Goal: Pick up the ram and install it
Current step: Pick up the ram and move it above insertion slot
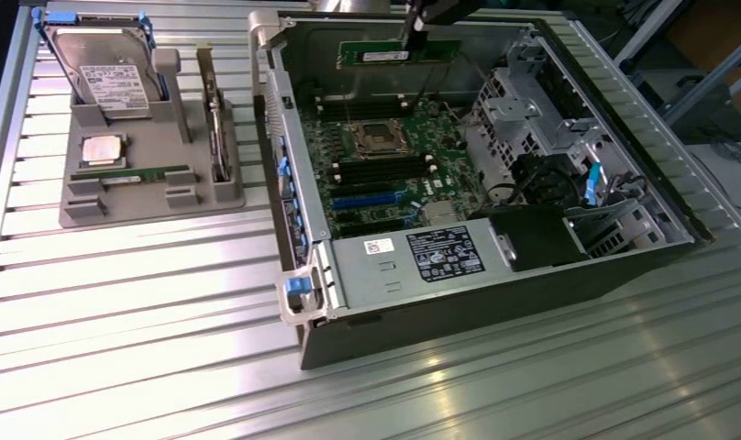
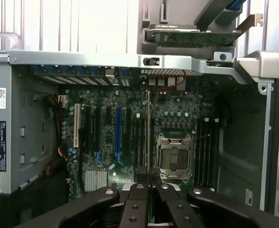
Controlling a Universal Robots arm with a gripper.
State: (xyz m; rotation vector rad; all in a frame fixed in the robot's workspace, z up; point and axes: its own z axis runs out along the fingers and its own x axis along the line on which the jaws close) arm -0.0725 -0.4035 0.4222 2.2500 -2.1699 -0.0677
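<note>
Exterior view: ram [image 1: 392, 53] is hanging in the gripper [image 1: 410, 37], whose fingers are pinching its upper edge, so the stick sits directly below the fingertips. It is hovering over the open case, well apart from the processor socket [image 1: 377, 137], with its long axis running parallel to the black memory slots [image 1: 373, 170] beside that socket. Wrist view is showing it edge-on, just beside the socket.

Case [image 1: 272, 137] open-topped, board [image 1: 383, 174] free from above; bounded by power supply [image 1: 407, 261] at near end, drive cage [image 1: 517, 101] at exterior view's right, held ram [image 1: 370, 55] over far end; tray [image 1: 138, 197] apart on bench [image 1: 162, 348].
</note>
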